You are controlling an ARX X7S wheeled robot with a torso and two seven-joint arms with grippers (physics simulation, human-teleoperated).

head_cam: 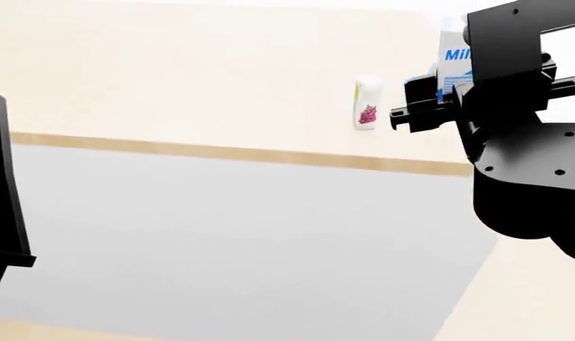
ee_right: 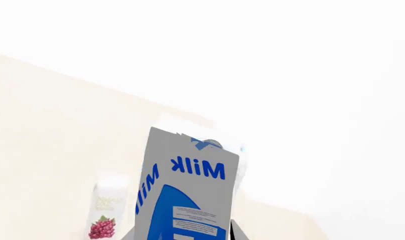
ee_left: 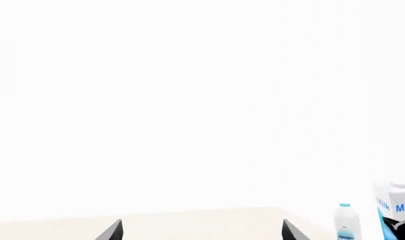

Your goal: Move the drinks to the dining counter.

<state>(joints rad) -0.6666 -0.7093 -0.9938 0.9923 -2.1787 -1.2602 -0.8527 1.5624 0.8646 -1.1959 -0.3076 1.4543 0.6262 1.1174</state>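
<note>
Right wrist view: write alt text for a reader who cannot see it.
A white-and-blue Milk carton fills the lower centre, close to the camera, above a pale-beige counter. A small raspberry carton stands upright on the counter beside it, against a blank white background.

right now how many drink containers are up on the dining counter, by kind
Cartons: 2, the Milk carton at the right pincer and the small raspberry carton
Bottles: 1, the white bottle with a teal cap
Total: 3, all upright on the pale counter top
</note>
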